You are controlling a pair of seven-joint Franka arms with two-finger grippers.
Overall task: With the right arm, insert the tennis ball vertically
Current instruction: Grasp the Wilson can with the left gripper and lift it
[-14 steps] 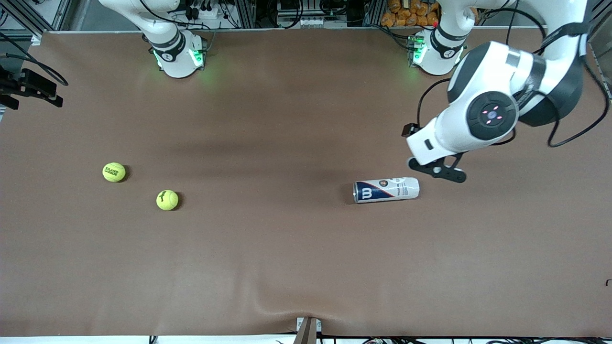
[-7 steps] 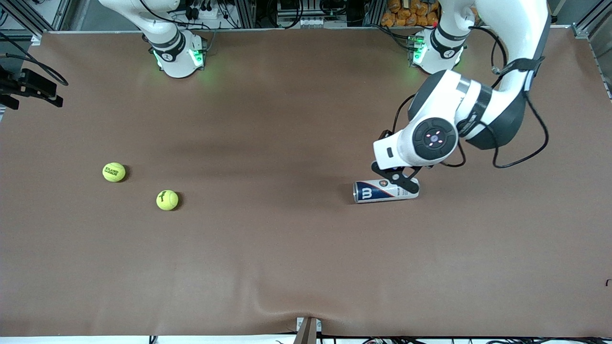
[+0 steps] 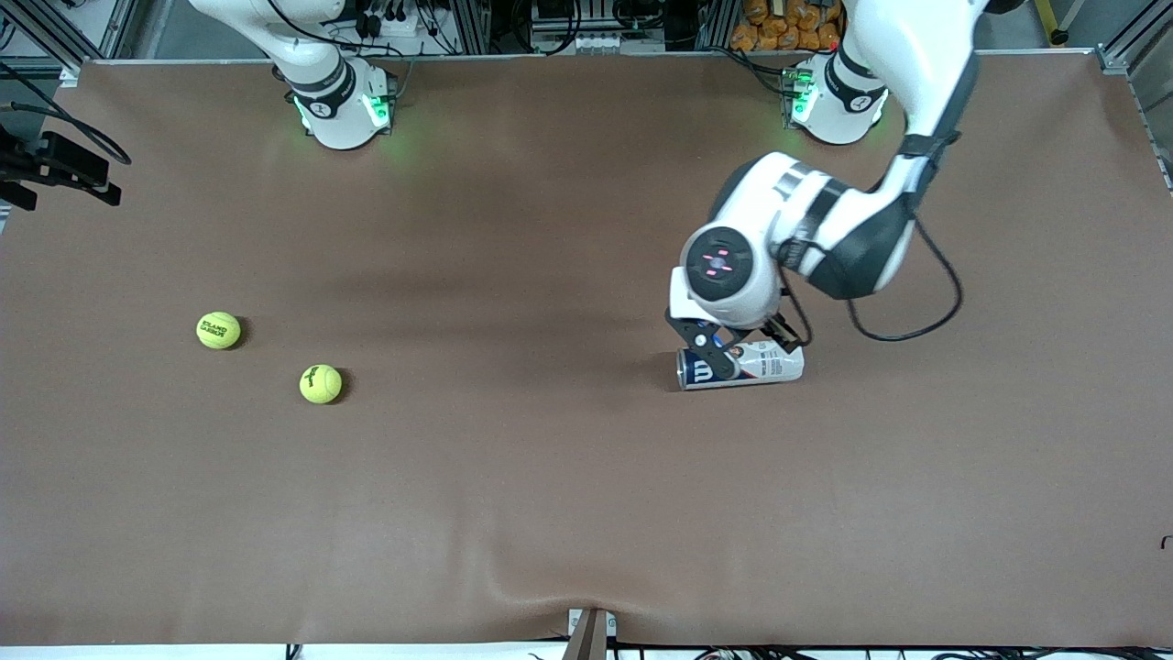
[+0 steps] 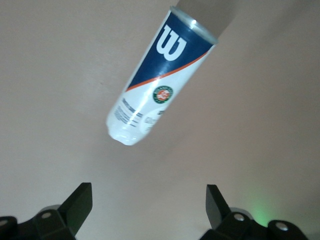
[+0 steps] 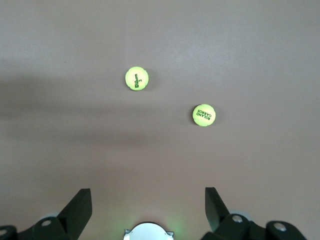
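Observation:
Two yellow tennis balls lie on the brown table toward the right arm's end: a Roland Garros ball [image 3: 218,330] [image 5: 204,115] and a Wilson ball [image 3: 321,384] [image 5: 136,78] nearer the front camera. A blue-and-white Wilson ball can [image 3: 765,365] [image 4: 155,85] lies on its side toward the left arm's end. My left gripper [image 3: 747,353] [image 4: 147,205] is open and empty, low over the can. My right gripper [image 5: 147,205] is open and empty, high above the table, and at the left edge of the front view.
The brown mat [image 3: 550,477] covers the whole table. The right arm's base [image 3: 339,105] and the left arm's base [image 3: 834,101] stand along the table's edge farthest from the front camera. My right gripper hangs at the right arm's end.
My left arm has swung toward the right arm's end and lowered, bringing its gripper from beside the can's white end to over the can. The balls and can have not moved.

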